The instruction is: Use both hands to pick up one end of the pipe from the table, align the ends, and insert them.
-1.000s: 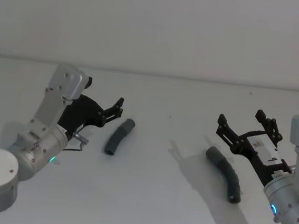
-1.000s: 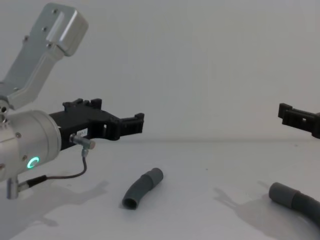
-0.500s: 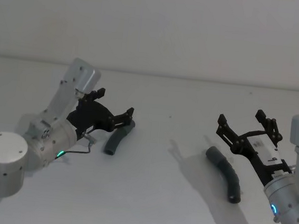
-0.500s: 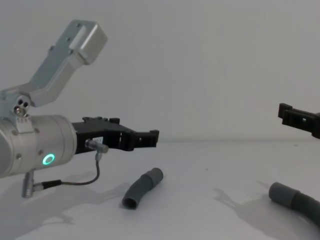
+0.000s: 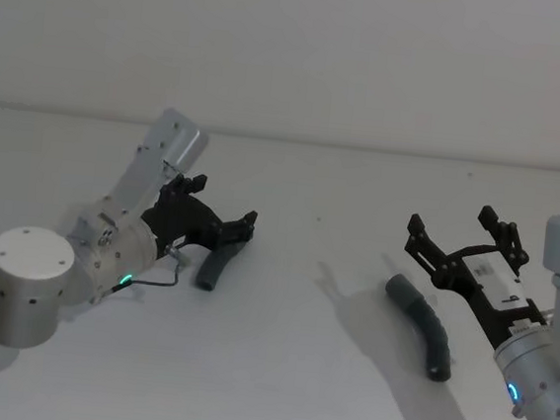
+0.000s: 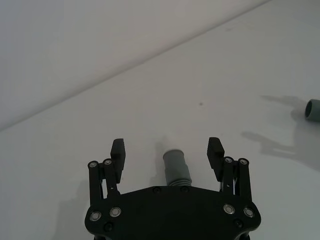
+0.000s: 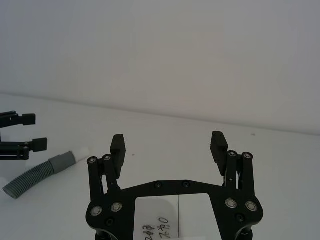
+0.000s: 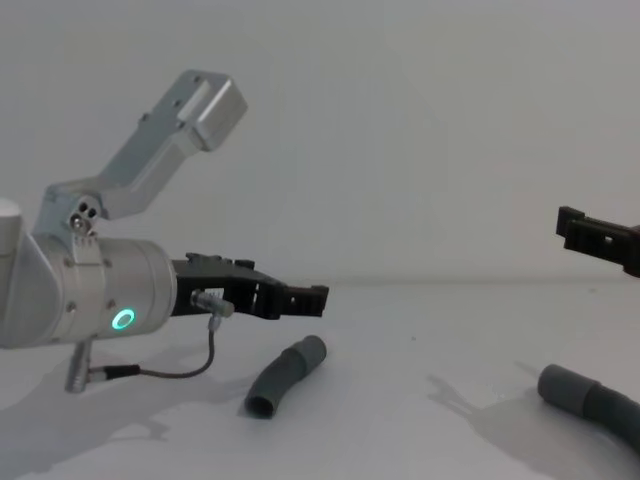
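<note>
While poising the splayed black plastic left gripper (image 6: 166, 146) above the short bent grey tube (image 8: 285, 375), with the right gripper (image 7: 168, 141) equally splayed well apart from it, risking rolling it by pinching off-centre.

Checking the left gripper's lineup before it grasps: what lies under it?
The short bent tube lies beneath the open left gripper, apart from it. One end shows between the fingers; in the left wrist view the gripper's body covers the rest.

head view looks down, chest view low across the same table (image 5: 293, 380), wrist views nearer, facing forward
</note>
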